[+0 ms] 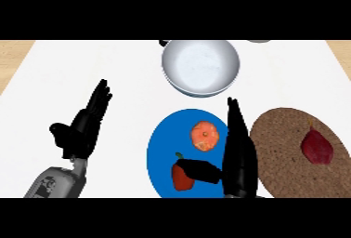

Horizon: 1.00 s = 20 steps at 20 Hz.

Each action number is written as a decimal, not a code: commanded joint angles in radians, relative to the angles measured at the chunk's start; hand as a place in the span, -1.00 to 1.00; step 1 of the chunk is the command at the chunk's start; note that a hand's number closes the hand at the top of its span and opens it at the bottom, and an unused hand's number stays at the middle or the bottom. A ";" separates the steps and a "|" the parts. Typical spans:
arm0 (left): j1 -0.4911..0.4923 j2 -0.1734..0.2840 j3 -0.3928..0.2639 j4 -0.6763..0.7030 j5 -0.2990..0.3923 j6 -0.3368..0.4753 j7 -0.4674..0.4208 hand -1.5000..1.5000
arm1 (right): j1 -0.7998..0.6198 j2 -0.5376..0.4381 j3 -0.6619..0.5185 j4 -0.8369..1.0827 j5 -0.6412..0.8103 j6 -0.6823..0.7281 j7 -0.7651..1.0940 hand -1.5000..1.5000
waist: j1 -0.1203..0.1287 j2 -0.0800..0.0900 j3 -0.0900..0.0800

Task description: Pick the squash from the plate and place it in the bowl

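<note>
Head view: right robot hand (238, 153) hangs over the blue plate (162, 148), fingers straight, holding nothing, thumb toward the red pepper (181, 177) at seven o'clock. Squash (205, 135) sits mid-plate, untouched; bowl (201, 66) waits at twelve o'clock. Left robot hand (83, 128) rests open.

Left hand (81, 128): matte black, long slender fingers, stubby rounded thumb, blocky palm. Left forearm (58, 182): light grey rounded casing with darker grey recessed panels and small markings near the wrist. Right hand (237, 153): uniform black, long tapering fingers, thick thumb; forearm not visible.
</note>
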<state>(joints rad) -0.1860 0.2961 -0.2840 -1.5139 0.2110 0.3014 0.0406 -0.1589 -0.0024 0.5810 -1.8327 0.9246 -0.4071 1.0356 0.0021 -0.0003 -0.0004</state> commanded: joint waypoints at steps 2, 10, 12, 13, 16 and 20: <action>0.086 -0.047 -0.006 0.003 -0.048 -0.010 -0.069 0.00 | -0.025 0.002 0.068 0.050 -0.012 -0.071 0.085 -1.00 | 0.002 0.000 0.000; 0.019 -0.064 0.051 -0.041 -0.085 -0.049 0.045 0.00 | 0.159 0.000 0.040 -0.085 -0.073 -0.082 -0.134 -1.00 | -0.004 -0.001 0.001; 0.056 -0.103 0.026 -0.026 -0.121 -0.019 0.008 0.00 | 0.157 0.002 0.031 -0.080 -0.087 -0.117 -0.173 -1.00 | -0.003 -0.001 0.001; -0.023 -0.097 0.087 0.087 -0.089 -0.079 -0.021 0.00 | 0.094 0.002 -0.012 0.005 -0.151 -0.141 -0.199 -1.00 | -0.003 0.001 0.001; 0.024 -0.065 0.114 0.008 -0.077 -0.113 0.001 0.00 | 0.152 0.002 0.071 -0.101 -0.108 -0.145 -0.142 -1.00 | -0.003 -0.001 0.000; 0.015 -0.069 0.139 0.009 -0.087 -0.135 0.020 0.00 | 0.018 0.002 -0.014 0.109 -0.256 -0.219 -0.207 -1.00 | 0.001 0.001 0.001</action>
<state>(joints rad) -0.1607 0.2155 -0.1904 -1.5200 0.1122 0.2104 0.0581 -0.0576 -0.0015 0.6084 -1.8063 0.7481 -0.5839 0.8352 0.0013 -0.0002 0.0002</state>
